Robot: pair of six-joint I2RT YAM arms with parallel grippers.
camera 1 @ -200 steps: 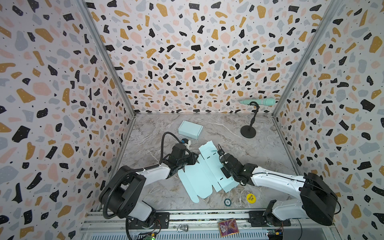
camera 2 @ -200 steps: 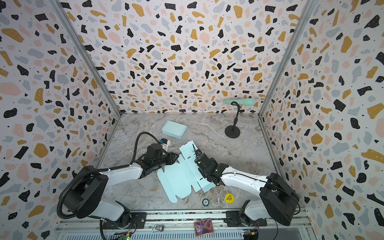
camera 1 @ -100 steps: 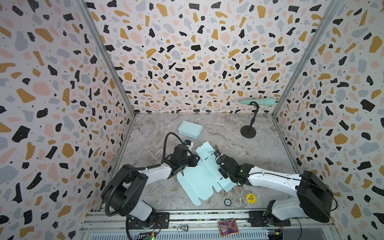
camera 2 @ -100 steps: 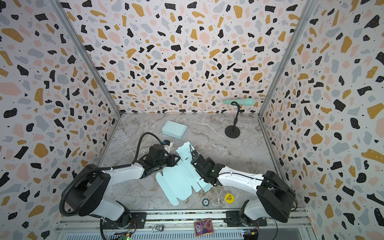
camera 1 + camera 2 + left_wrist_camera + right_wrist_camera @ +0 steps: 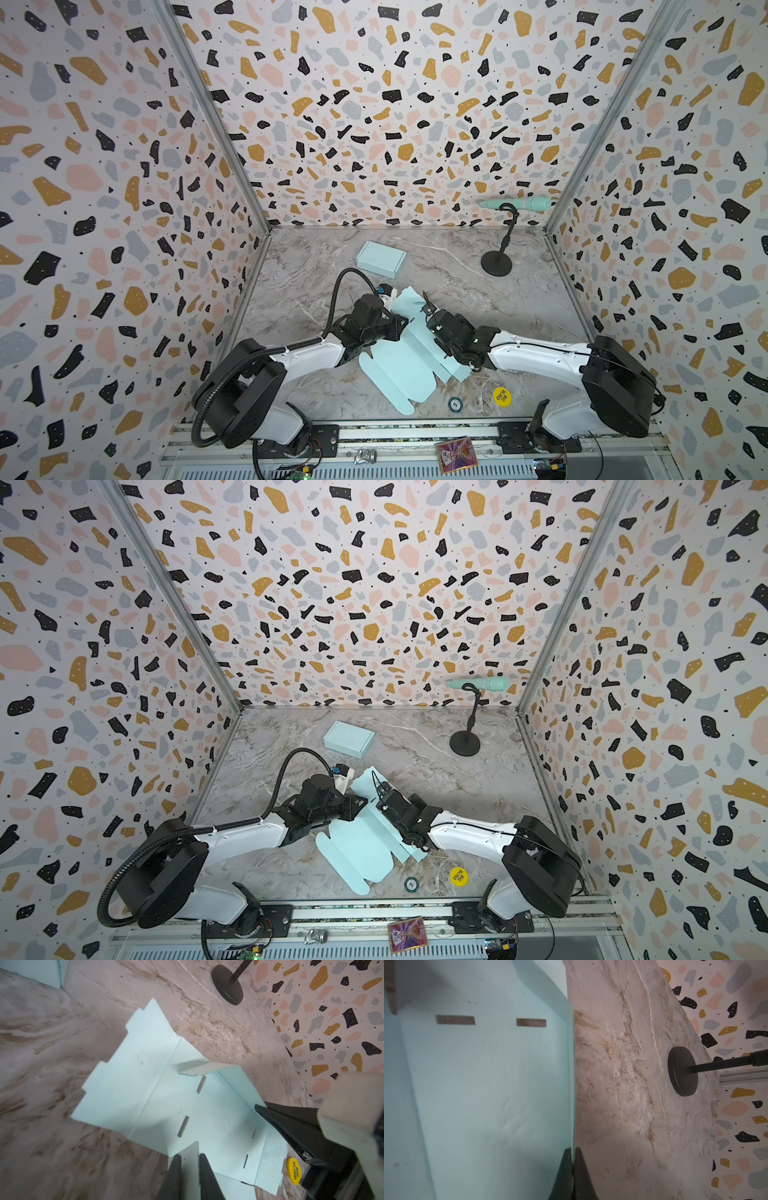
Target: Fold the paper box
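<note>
Paper box (image 5: 399,365): a pale blue-green die-cut sheet, still mostly flat, lying on the marble table (image 5: 519,307) near its front edge, between the two arms. In the left wrist view we see creases, narrow slots and stepped tabs across the paper box (image 5: 158,1084). One small flap stands up beside a slot, and the long panel on the right arm's side is lifted off the table. The right gripper (image 5: 572,1154) is pressed together on that panel's edge. The left gripper (image 5: 189,1157) has its fingers a narrow gap apart, astride a side flap; we cannot tell whether they touch it. Compared with one second earlier, the right gripper has shifted toward the left arm and the left gripper has advanced onto the sheet's edge, so the two stand closer together. The sheet's near corner has swung slightly toward the right arm. A folded box (image 5: 380,259) of the same colour sits farther back, well apart.
</note>
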